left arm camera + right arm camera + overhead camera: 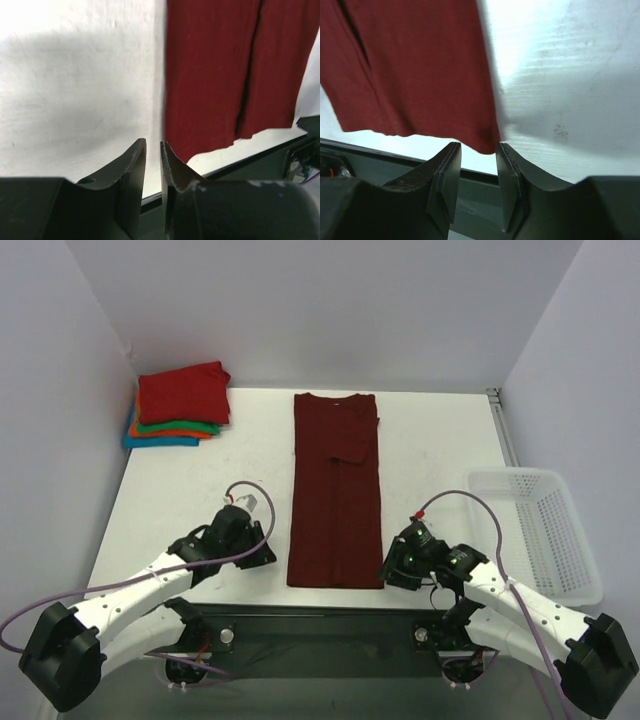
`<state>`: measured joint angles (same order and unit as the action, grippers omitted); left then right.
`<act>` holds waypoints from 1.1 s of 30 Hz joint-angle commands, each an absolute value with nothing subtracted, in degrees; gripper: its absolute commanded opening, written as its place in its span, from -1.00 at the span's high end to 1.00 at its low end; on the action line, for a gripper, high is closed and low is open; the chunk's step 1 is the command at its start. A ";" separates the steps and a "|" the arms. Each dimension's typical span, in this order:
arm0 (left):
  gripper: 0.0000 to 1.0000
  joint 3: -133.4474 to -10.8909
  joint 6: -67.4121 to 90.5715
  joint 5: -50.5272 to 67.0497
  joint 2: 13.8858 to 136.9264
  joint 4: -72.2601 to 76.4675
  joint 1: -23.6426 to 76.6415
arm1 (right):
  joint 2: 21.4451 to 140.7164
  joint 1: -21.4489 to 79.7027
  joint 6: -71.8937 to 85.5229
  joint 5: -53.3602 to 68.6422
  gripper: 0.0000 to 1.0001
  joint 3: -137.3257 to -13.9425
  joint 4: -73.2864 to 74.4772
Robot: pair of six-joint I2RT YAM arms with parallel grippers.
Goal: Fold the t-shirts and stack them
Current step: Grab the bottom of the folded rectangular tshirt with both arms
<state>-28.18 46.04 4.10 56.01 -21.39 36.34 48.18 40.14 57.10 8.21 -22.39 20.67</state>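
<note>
The dark maroon t-shirt (335, 490) lies flat at the table's middle, folded lengthwise into a long strip, collar at the far end. My left gripper (268, 552) sits low just left of its near left corner, jaws a narrow gap apart and empty (153, 142); the shirt (210, 75) lies to the right of the fingertips. My right gripper (388, 570) is just right of the near right corner, open and empty (478, 146), with the shirt's corner (487, 140) right in front of the gap.
A stack of folded shirts sits at the back left: bright red (183, 392) on top, then green, orange and blue (150, 441). A white mesh basket (530, 530) stands at the right edge. The table's near edge (395, 155) is close behind both grippers.
</note>
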 commanded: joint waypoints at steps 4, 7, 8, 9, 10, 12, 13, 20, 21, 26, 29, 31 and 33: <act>0.30 -23.56 50.09 4.14 55.19 -16.26 42.44 | 48.61 39.90 60.99 8.70 0.31 -18.64 17.49; 0.14 -21.45 51.15 3.95 55.37 -13.72 45.69 | 47.99 39.82 62.05 8.44 0.31 -16.80 16.62; 0.08 -20.92 51.24 4.04 55.37 -11.80 46.23 | 47.73 39.90 62.57 8.52 0.31 -16.44 16.26; 0.05 -20.40 51.50 4.13 55.46 -11.17 46.49 | 47.64 39.90 62.75 8.53 0.31 -16.00 16.00; 0.03 -19.52 51.59 4.65 55.37 -10.29 46.84 | 47.72 39.90 62.93 8.70 0.31 -15.39 15.39; 0.01 -18.64 51.68 4.92 55.37 -8.18 47.02 | 48.16 39.90 63.19 8.70 0.31 -14.86 15.03; 0.01 -17.94 51.85 5.10 55.37 -7.65 47.11 | 48.25 39.90 63.28 8.79 0.31 -14.68 14.42; -0.01 -16.18 52.56 6.15 57.48 -3.53 47.55 | 48.78 39.90 64.51 8.61 0.36 -12.31 12.83; -0.01 -16.08 52.56 6.33 57.74 -3.08 47.72 | 48.61 39.90 64.51 8.53 0.39 -12.04 12.75; 0.07 -16.00 52.47 7.03 60.20 -1.93 48.34 | 46.76 39.90 65.56 8.26 0.50 -10.90 13.27; 0.26 -15.82 52.82 6.33 60.82 -2.63 49.22 | 46.23 39.99 65.74 8.26 0.57 -10.63 13.62; 0.30 -15.91 53.00 5.80 61.17 -3.16 49.83 | 46.06 39.99 65.74 8.44 0.63 -10.72 13.71; 0.45 -15.91 53.17 5.80 61.35 -3.16 50.45 | 46.05 40.08 65.39 8.61 0.74 -10.98 13.71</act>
<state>-16.56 53.17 6.31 60.58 -2.55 49.36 45.89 40.16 65.58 9.98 -12.08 9.30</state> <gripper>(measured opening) 0.304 0.146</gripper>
